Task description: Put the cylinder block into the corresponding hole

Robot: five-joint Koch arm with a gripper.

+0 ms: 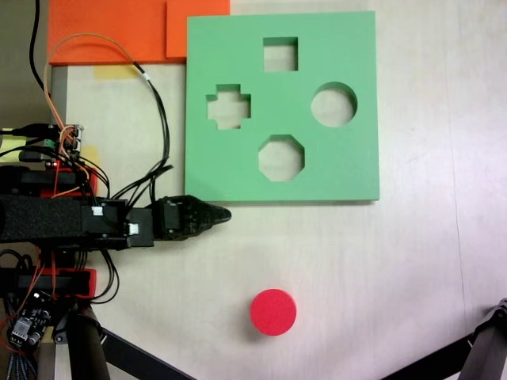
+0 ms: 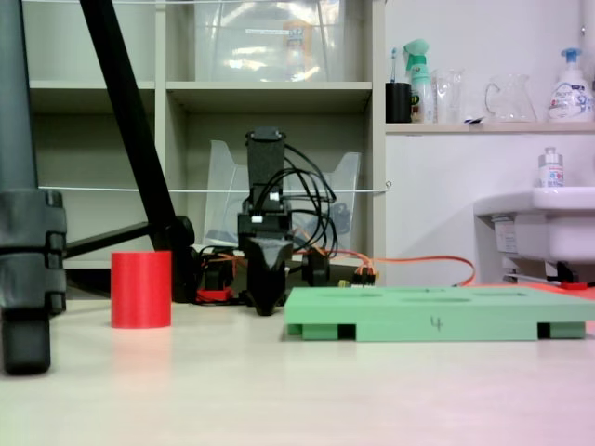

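Observation:
The cylinder block [image 1: 274, 312] is a short red foam cylinder standing upright on the pale table, alone, below the green foam board [image 1: 238, 47] in a fixed view. In the low fixed view the block [image 2: 141, 289] stands left of the arm. The corresponding hole [image 1: 333, 104] is the round cut-out at the board's right side, and nothing is in it. My gripper [image 1: 223, 214] points right, just off the board's lower left corner, with its jaws together and nothing in them. It hangs low over the table [image 2: 265, 305], left of the board [image 2: 437, 321].
The board also has square [image 1: 280, 54], cross [image 1: 228, 107] and octagonal [image 1: 281, 157] cut-outs. Orange foam sheets [image 1: 111, 32] lie at the top left. Black tripod legs [image 1: 483, 348] [image 2: 28, 269] stand by the table's near edge. Cables [image 1: 158, 119] loop behind the arm.

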